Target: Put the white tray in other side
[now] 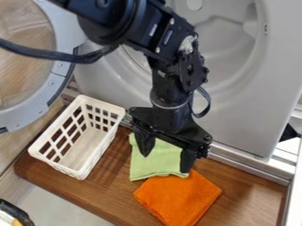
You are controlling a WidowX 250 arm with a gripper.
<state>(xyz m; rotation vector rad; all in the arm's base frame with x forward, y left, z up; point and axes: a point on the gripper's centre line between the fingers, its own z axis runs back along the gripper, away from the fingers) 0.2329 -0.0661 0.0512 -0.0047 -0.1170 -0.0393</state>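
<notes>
With the white tray point(59, 165) at the left edge of the table point(242, 190) and the open gripper point(166, 160) above the green cloth point(154, 164), descending could pinch that, and a low rightward carry might drag the orange cloth point(180, 198).

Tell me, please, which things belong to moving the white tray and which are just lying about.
For the job:
white tray, on the wooden board
hand, open over the green cloth

Just lying about:
green cloth
orange cloth, by the green one

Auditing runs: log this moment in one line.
gripper over green cloth, fingers apart | white tray ungripped | orange cloth adjoining green
</notes>
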